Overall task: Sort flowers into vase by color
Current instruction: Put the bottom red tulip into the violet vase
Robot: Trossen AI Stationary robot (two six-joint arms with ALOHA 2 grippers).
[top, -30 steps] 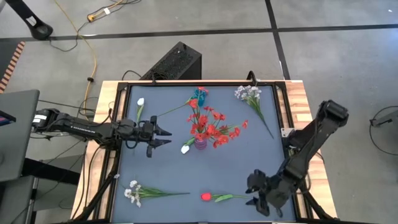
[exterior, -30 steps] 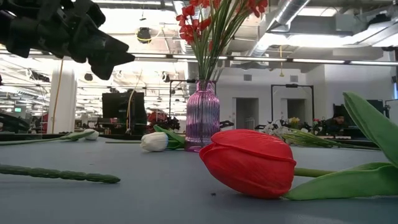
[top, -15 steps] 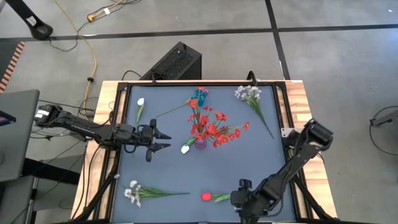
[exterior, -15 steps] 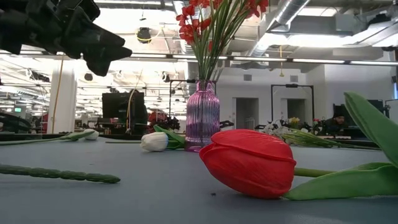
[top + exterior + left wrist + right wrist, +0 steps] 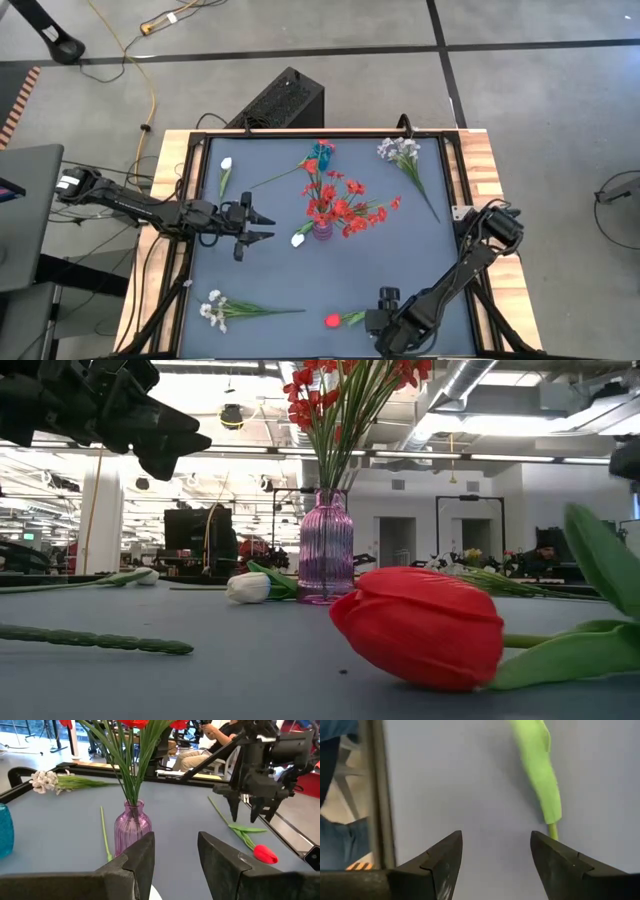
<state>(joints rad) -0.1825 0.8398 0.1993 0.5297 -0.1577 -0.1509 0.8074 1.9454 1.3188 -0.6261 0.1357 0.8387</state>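
Nearest me, the right gripper [image 5: 385, 322] hangs low over the mat's 6 o'clock edge, jaws wide and empty, probably lining up on the red tulip [image 5: 333, 320] lying there. Farther in, the purple vase [image 5: 323, 230] holds the reds at centre. The left gripper [image 5: 262, 222] hovers toward 9 o'clock, fingers apart, seemingly waiting near the white tulip [image 5: 297, 239].

- High view: even, bright overhead light on the desk [image 5: 250, 275]; shadows soft & short, no glare.
- Low view: strong backlight from ceiling lights & bright room behind; left gripper [image 5: 165, 445] reads as near-black silhouette.
- Low view: red tulip [image 5: 425, 625] close to lens, slightly soft; purple vase [image 5: 326, 546] sharper, glass glows w/ light passing through.
- Right wrist view: green leaf [image 5: 540, 770] blurred, edges smeared; desk surface flat grey-blue, no texture.
- Left wrist view: well lit, bg a bit soft.
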